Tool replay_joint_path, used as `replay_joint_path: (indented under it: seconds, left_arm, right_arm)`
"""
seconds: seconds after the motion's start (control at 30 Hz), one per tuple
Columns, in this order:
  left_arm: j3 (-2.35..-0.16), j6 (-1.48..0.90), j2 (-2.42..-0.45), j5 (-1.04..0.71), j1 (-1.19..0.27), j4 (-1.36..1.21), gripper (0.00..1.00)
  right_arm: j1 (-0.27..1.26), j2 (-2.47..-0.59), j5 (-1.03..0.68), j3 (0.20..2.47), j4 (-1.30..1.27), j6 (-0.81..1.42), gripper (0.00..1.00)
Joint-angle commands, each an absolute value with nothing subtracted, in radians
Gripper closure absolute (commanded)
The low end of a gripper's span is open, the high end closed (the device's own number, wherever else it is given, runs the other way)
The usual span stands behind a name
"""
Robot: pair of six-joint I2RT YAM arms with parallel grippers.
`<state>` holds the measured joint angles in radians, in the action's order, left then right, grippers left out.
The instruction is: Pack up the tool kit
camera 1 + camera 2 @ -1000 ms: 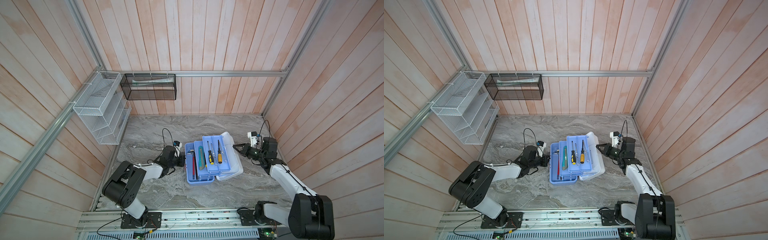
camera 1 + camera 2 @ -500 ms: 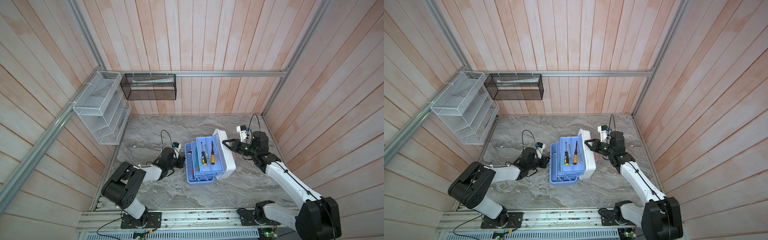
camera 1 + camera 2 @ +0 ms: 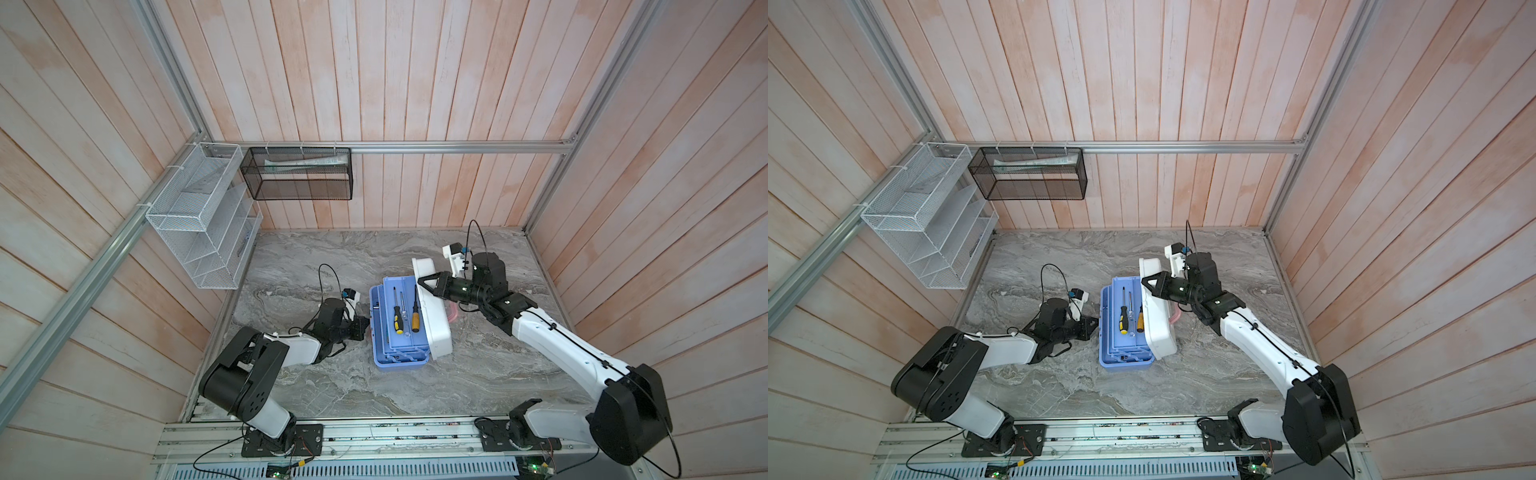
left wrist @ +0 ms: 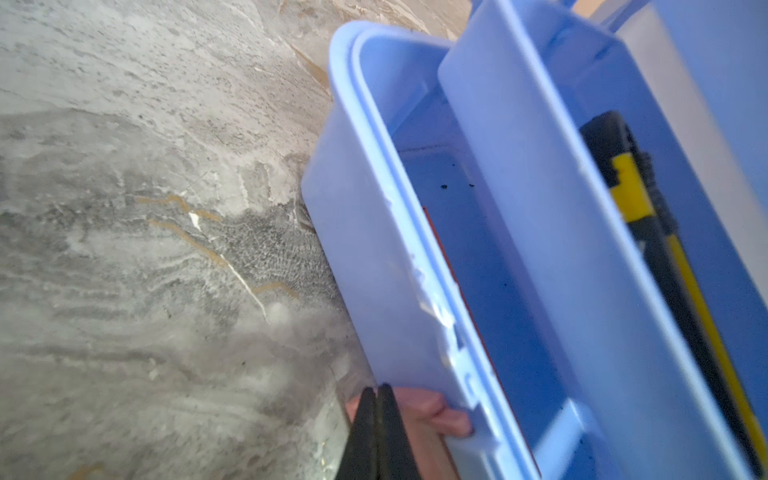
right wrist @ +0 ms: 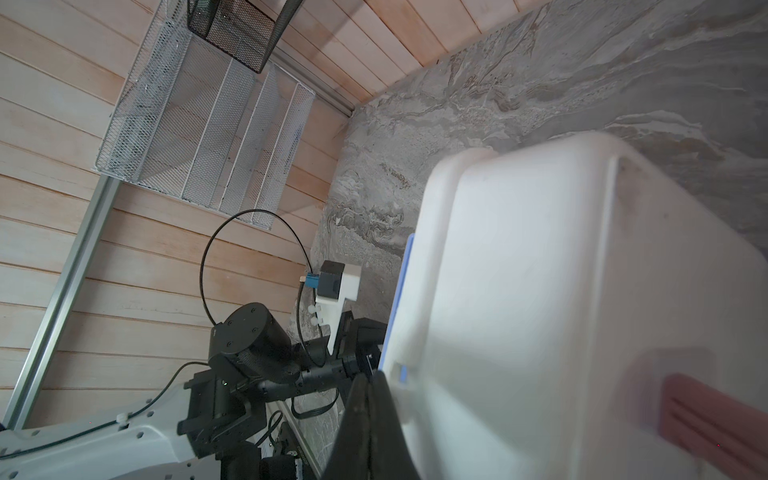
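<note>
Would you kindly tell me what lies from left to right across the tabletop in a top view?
left gripper → left rim of the light blue base → black-and-yellow screwdriver → orange-handled screwdriver → white lid → pink handle

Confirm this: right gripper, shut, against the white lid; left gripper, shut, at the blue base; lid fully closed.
The white lid is not closed: both top views show it tilted up, leaving the top tray and screwdrivers uncovered. The right gripper, shut, is against it. The left gripper, shut, is at the blue base.
</note>
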<state>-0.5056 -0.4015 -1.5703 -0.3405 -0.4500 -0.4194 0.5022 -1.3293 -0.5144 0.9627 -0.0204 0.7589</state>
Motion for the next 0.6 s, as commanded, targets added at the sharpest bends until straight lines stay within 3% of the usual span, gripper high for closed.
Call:
replay_joint_path:
  seconds: [0.0, 0.33, 0.57]
  left_arm:
    - [-0.492, -0.414, -1.541, -0.365, -0.441, -0.439, 1.0]
    - [-0.498, -0.444, -1.484, -0.305, -0.428, -0.321, 1.0]
    - [-0.538, -0.458, -1.331, -0.178, -0.422, -0.082, 1.0]
  right_arm:
    - [0.546, -1.428, -0.465, 0.999, 0.048, 0.75, 1.0]
    - [0.66, -1.61, -0.453, 1.261, 0.096, 0.681, 1.0]
    - [0.667, -1.543, -0.345, 1.298, 0.168, 0.597, 1.0]
